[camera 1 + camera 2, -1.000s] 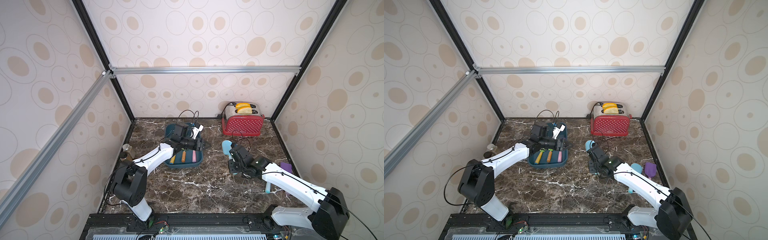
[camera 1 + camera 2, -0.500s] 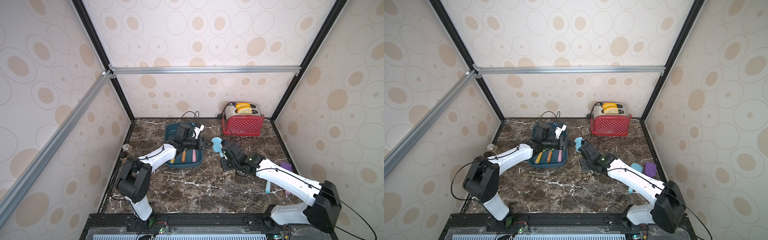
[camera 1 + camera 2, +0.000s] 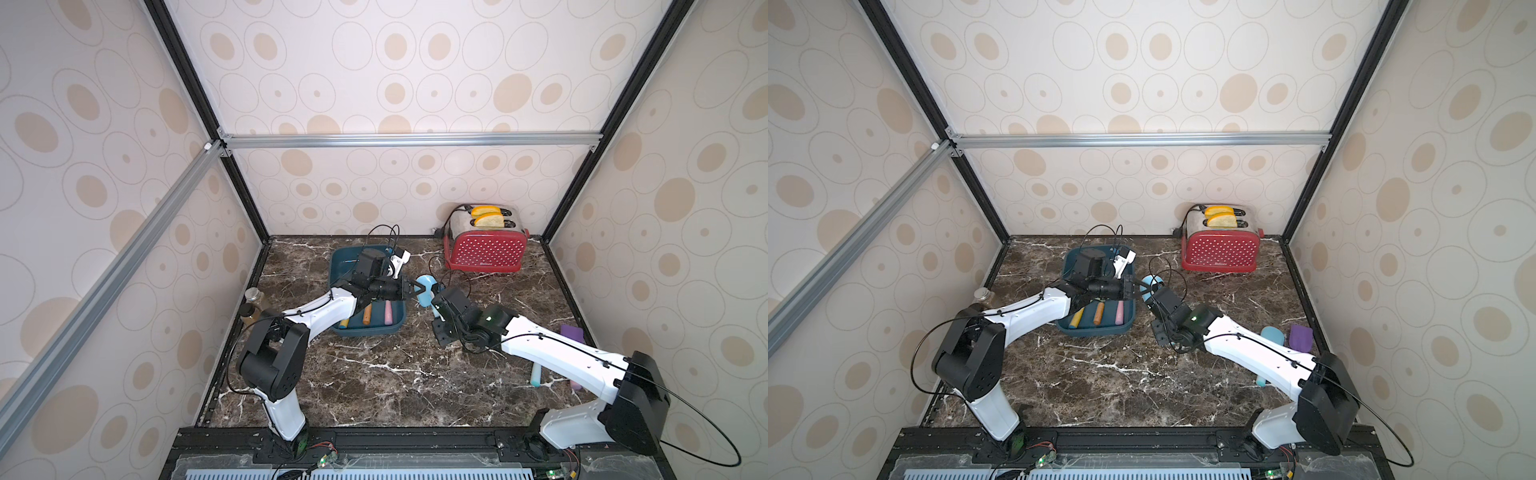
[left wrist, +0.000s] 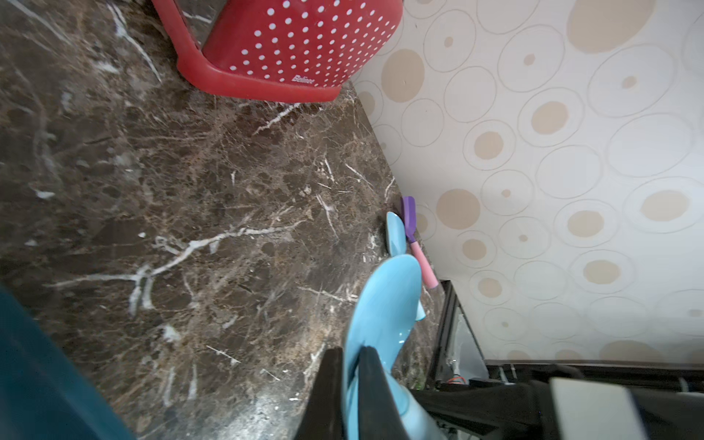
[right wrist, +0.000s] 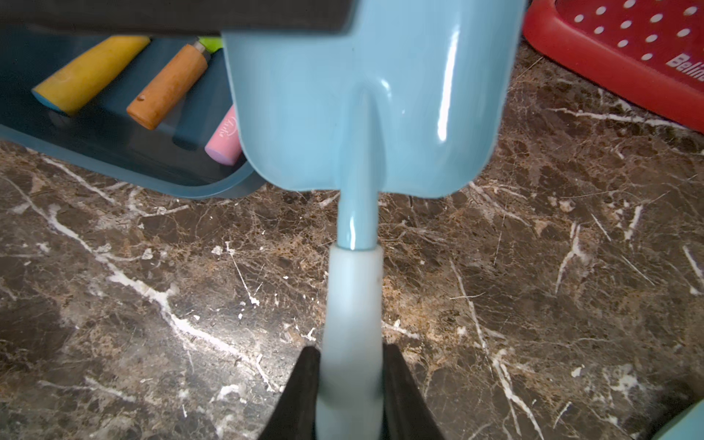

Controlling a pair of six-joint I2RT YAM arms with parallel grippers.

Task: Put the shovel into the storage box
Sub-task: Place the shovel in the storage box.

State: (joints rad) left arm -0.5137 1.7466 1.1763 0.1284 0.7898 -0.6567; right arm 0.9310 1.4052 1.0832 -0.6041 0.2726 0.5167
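A dark marble table (image 3: 374,374) seen from above, with twelve o'clock at the back wall. Two white robot arms reach in from six o'clock and meet at a light blue toy shovel (image 3: 426,289). The left tool (image 3: 411,286) is clamped on the edge of the shovel's blade; the left wrist view shows its two black fingers (image 4: 367,365) pinching the blue plastic. The right tool (image 5: 350,352) is clamped on the pale handle, with the blade pointing away from it.

The shovel is not in the storage box (image 3: 365,332) — it is held just outside the box's three o'clock rim. The teal box sits at about eleven o'clock and holds a yellow handle (image 3: 344,322), an orange handle (image 3: 367,316) and a pink handle (image 3: 388,311) side by side. A red dotted toaster (image 3: 484,249) stands at one o'clock.
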